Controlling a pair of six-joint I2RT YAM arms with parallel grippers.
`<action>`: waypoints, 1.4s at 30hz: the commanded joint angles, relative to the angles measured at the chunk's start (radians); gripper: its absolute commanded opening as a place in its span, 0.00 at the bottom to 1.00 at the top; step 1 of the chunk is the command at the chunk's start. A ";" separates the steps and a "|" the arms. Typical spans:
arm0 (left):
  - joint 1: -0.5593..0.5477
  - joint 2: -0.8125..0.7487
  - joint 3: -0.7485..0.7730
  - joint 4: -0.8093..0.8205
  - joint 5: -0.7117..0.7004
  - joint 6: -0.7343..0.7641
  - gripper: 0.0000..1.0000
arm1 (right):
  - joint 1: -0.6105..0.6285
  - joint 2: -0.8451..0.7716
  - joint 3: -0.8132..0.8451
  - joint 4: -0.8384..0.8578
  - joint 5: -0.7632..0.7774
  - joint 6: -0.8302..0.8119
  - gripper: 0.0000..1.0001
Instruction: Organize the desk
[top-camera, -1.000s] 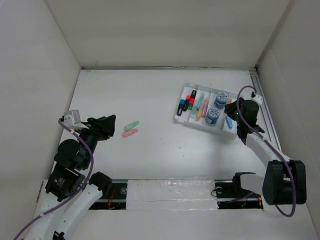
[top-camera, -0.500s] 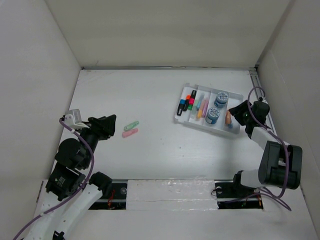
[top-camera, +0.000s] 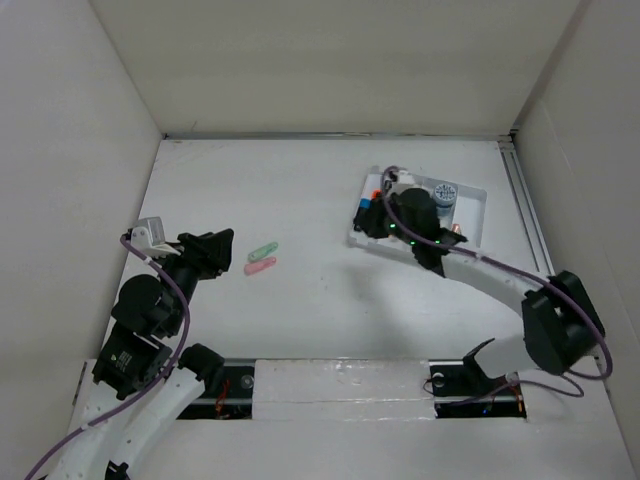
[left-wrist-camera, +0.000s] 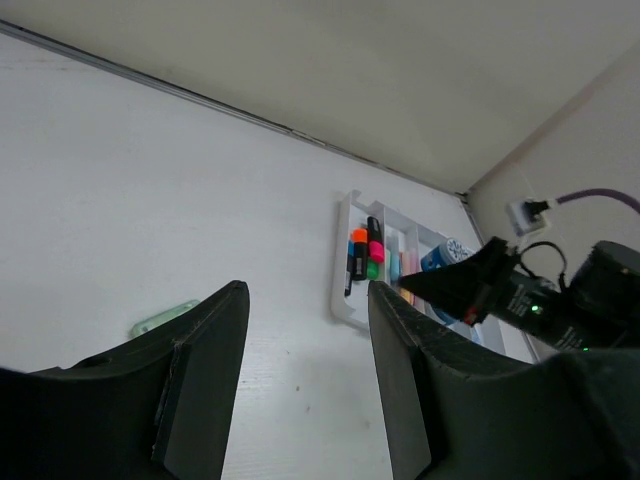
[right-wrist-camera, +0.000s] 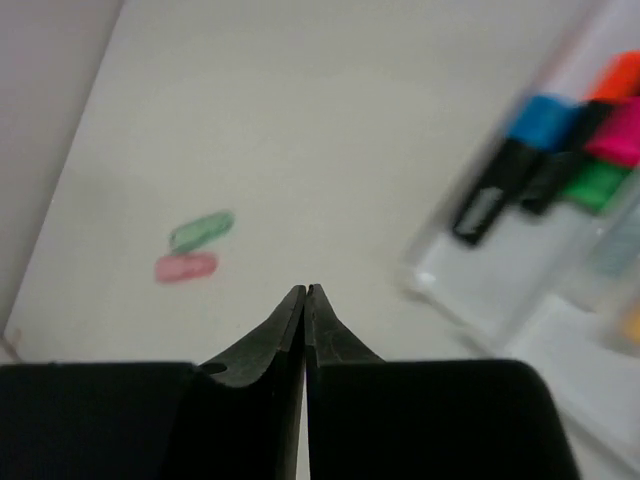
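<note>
**Left arm sits nearer the loose pieces**

Your left gripper (top-camera: 220, 243), jaws partly apart and empty, sits just left of the green piece (top-camera: 264, 250) and the pink piece (top-camera: 260, 265). Both lie mid-left on the desk (top-camera: 300, 180), long axes roughly left-right. Your right gripper (right-wrist-camera: 304, 300), pinched closed and empty, hangs over the tray (top-camera: 476, 205), well apart from them.

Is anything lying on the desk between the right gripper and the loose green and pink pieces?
Nothing visible does. The right gripper, jaws shut, faces the green piece and the pink piece across bare desk; the tray lies to one side.
</note>
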 joint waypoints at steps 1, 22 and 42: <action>-0.002 0.003 -0.007 0.041 0.000 0.010 0.47 | 0.178 0.151 0.128 -0.010 0.070 -0.094 0.09; -0.002 -0.014 -0.007 0.039 -0.003 0.010 0.47 | 0.522 0.829 0.755 -0.281 0.095 -0.453 0.78; -0.002 -0.013 -0.008 0.042 0.008 0.011 0.47 | 0.563 1.003 0.946 -0.298 -0.054 -0.499 0.84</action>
